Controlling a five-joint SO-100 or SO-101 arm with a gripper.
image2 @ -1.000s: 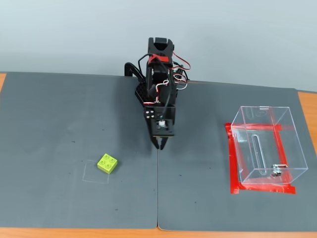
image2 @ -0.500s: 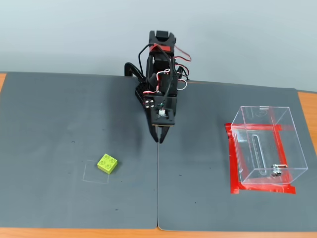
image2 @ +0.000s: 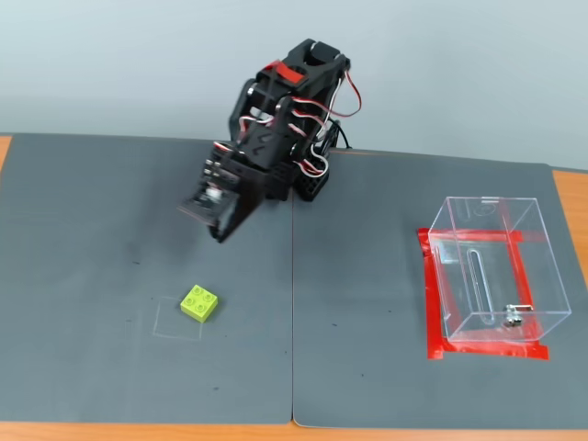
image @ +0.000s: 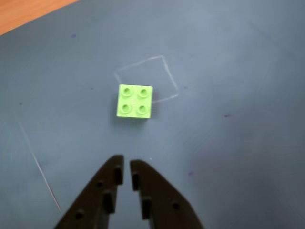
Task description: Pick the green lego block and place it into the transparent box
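Your green lego block [image2: 199, 302] sits studs-up on the grey mat [image2: 110, 211], straddling one corner of the chalked square outline [image2: 177, 322], well apart from the transparent box [image2: 496, 268] at the far right of the fixed view. The box stands inside a red tape frame [image2: 429, 303], top open, a slot in its near wall and a small metal fitting at the base.

The gripper [image: 127, 172] hangs above the mat, short of the block and not touching it. In the wrist view its two dark fingers [image: 114, 174] are drawn nearly together with only a thin gap, holding nothing; you will need to spread them before descending.

Judged from its look, the block is light, rigid, smooth-sided plastic. It should not deform, but may skid on the mat or twist if pinched off-centre. Take it across two opposite flat side faces, low enough to clear the studs.

Nothing stands between the gripper and the block. The mat seam [image2: 292, 303] runs between block and box; the box's thin walls are the only obstruction on delivery.
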